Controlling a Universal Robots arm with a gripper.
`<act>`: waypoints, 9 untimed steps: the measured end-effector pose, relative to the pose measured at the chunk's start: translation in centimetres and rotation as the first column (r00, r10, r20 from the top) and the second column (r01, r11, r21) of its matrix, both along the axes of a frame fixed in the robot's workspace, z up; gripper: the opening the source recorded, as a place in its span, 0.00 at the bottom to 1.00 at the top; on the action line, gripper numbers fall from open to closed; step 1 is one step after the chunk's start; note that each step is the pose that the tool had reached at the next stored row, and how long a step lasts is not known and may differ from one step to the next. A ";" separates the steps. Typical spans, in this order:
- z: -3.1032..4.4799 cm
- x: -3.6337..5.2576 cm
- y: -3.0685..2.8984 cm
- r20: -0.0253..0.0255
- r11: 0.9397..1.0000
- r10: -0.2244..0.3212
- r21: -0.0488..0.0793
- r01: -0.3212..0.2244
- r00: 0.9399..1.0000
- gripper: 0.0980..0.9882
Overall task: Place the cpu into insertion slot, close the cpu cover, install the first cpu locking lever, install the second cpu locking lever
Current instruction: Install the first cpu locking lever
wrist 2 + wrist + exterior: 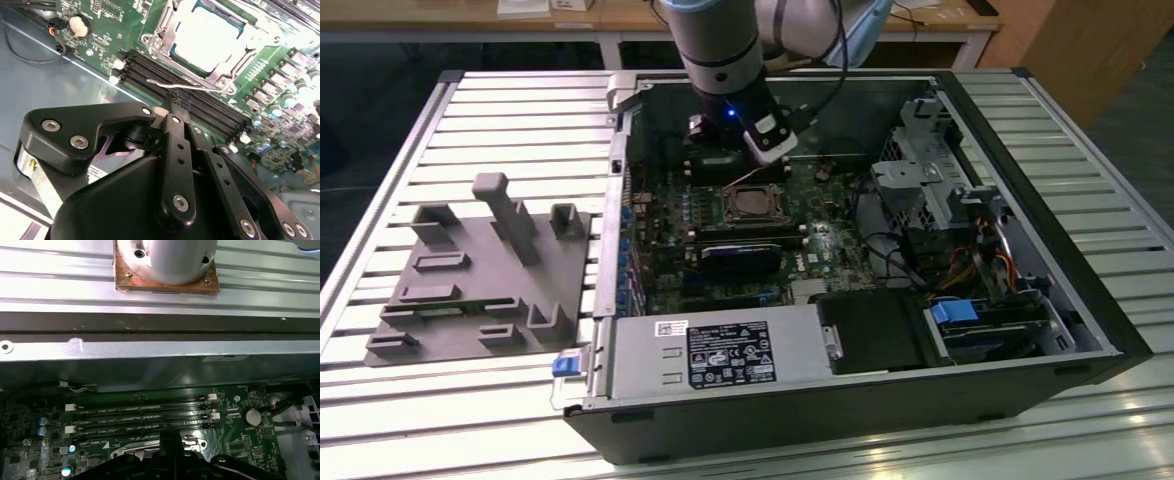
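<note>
With the cpu lying under the closed cpu cover on the green board, I judge a locking lever is the step in hand: my jaws, clenched on nothing, sit just beside its wire, which wants pressing down and tucking under its catch.

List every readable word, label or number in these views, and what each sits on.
No text here can be read with confidence.
Print and symbols on the power supply label: too small to read.
Print on the small white sticker next to it: too small to read.
White lettering on the memory slots: illegible.
White markings on the motherboard: illegible.
</note>
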State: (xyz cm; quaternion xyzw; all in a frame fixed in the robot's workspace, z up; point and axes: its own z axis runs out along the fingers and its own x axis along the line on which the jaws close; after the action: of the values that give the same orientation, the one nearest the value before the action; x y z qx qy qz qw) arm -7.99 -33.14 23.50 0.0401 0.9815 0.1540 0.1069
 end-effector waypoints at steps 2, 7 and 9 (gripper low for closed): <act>-0.19 0.00 -0.01 0.004 1.000 0.000 0.003 0.000 1.000 0.01; -0.35 -0.01 -0.02 0.005 1.000 0.000 0.004 0.000 1.000 0.01; -0.36 -0.01 -0.02 0.005 1.000 0.000 0.004 0.000 1.000 0.01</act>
State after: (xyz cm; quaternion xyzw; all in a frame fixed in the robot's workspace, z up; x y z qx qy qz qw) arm -8.00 -33.16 23.15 0.0400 0.9808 0.1563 0.1094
